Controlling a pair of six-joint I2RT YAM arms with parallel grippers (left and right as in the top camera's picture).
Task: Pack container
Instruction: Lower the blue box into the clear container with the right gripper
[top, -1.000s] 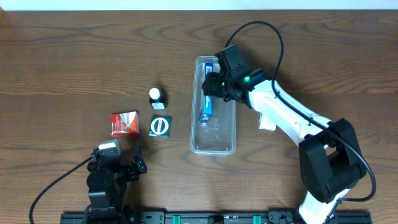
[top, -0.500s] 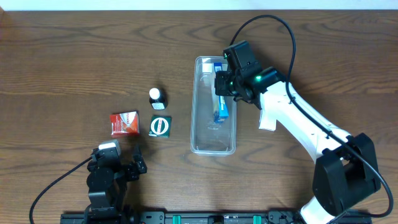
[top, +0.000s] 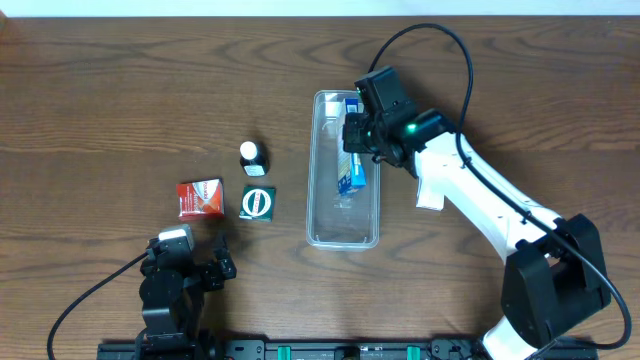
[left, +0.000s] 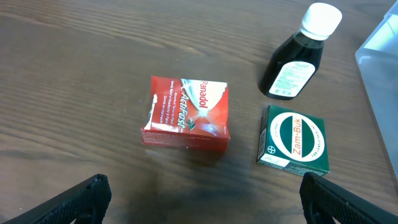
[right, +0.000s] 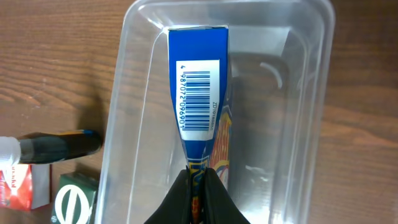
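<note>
The clear plastic container (top: 343, 225) lies lengthwise at the table's middle; it also shows in the right wrist view (right: 311, 93). My right gripper (top: 362, 135) is shut on a flat blue box (top: 354, 172) and holds it over the container's far half; in the right wrist view the fingers (right: 200, 186) pinch the blue box (right: 199, 93) by its edge. A red Panadol box (top: 200, 198), a green Zam-Buk box (top: 258, 203) and a dark bottle with a white cap (top: 251, 157) lie left of the container. My left gripper (left: 199, 202) is open, just short of the red box (left: 185, 113).
A small white box (top: 430, 195) lies right of the container, partly under my right arm. The green box (left: 292, 138) and the bottle (left: 300, 53) sit right of the red box in the left wrist view. The container's corner (left: 379, 50) shows at the right edge.
My right gripper has carried the blue box from the container's left side toward its right wall, then eased slightly back. The left arm has not moved.
</note>
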